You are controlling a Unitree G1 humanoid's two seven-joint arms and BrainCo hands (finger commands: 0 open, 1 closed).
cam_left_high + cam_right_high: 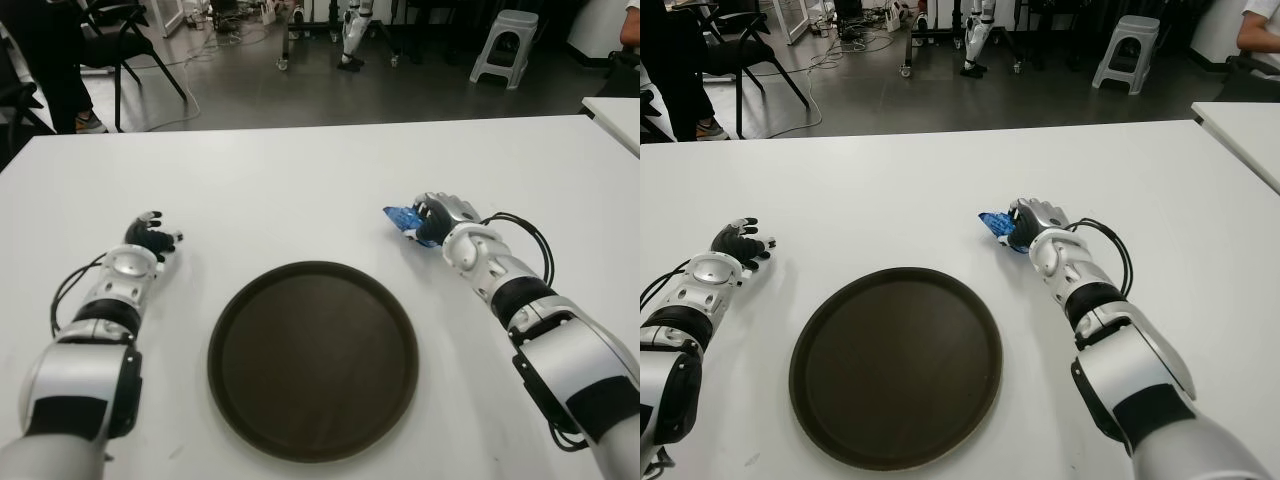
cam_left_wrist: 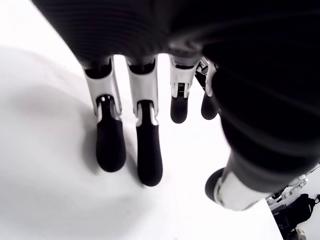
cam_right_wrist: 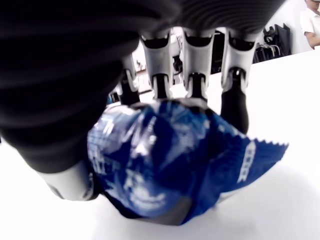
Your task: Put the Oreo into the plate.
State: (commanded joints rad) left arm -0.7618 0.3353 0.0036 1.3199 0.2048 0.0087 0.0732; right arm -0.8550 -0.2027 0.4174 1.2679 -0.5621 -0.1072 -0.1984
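A blue Oreo packet [image 1: 404, 220] lies on the white table [image 1: 300, 190], right of and beyond the round dark brown plate [image 1: 312, 358]. My right hand [image 1: 437, 217] is closed around it; in the right wrist view the packet [image 3: 165, 165] fills the palm under curled fingers [image 3: 235, 100], still low on the table. My left hand [image 1: 150, 238] shows at the left of the plate, its fingers [image 2: 111, 145] spread over bare table and holding nothing.
Beyond the table's far edge are a black chair [image 1: 120, 40], a grey stool [image 1: 505, 45] and floor cables. Another white table's corner [image 1: 615, 115] shows at the far right. A person's legs [image 1: 50, 70] stand at the far left.
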